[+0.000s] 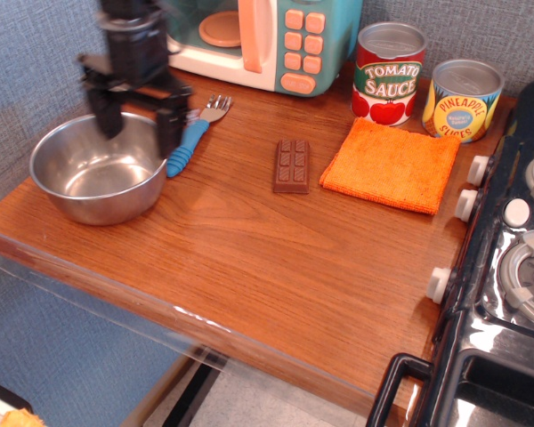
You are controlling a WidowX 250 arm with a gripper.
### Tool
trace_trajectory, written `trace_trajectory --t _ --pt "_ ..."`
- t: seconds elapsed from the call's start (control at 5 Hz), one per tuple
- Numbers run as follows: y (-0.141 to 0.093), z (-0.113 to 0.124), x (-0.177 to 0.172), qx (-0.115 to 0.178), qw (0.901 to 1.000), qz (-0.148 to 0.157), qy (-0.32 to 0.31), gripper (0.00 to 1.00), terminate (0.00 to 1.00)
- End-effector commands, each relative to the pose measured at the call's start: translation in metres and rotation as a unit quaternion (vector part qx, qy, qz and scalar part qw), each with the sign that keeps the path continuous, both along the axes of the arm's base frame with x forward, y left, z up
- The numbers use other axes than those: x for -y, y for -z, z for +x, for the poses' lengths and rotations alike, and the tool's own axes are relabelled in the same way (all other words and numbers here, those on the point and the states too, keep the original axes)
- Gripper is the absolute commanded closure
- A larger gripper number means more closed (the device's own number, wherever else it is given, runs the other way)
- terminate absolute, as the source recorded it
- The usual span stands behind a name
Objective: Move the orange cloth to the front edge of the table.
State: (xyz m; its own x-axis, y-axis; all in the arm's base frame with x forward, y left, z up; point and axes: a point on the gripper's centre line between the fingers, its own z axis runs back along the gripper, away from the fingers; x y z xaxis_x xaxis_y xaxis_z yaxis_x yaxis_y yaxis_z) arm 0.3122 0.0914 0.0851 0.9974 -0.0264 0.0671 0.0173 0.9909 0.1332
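- Hovering over the steel bowl (96,178) at the left of the desk (249,258), the gripper (138,132) shows its jaws released, the two fingers parted with nothing between them — and it is blurred, so it looks to be on the move.
- The orange cloth (390,165) lies flat at the back right, just in front of the tomato sauce can (389,73) and the pineapple can (462,100), well apart from the gripper.
- The cloth sits close to the toy stove (516,267), so a grasp from its free left corner looks easier.
- The chocolate bar (292,165) lies just beside the cloth's left edge, and the blue fork (194,138) rests by the bowl: both stand between gripper and cloth.
- The front edge, with its clear strip (116,298), is bare wood, giving the cloth room to land; the task looks not yet begun.
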Motion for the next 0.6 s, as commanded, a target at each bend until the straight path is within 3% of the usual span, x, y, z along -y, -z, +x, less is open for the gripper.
trace_trajectory --t 0.0,0.2,0.4 --pt "-0.072 0.024 0.070 0.080 0.9954 0.023 0.046 0.00 0.00" --pt "-0.042 0.058 0.106 0.053 0.9978 -0.026 0.029 0.00 0.00" --pt "-0.017 0.082 0.128 0.048 0.9981 -0.034 0.018 0.00 0.00"
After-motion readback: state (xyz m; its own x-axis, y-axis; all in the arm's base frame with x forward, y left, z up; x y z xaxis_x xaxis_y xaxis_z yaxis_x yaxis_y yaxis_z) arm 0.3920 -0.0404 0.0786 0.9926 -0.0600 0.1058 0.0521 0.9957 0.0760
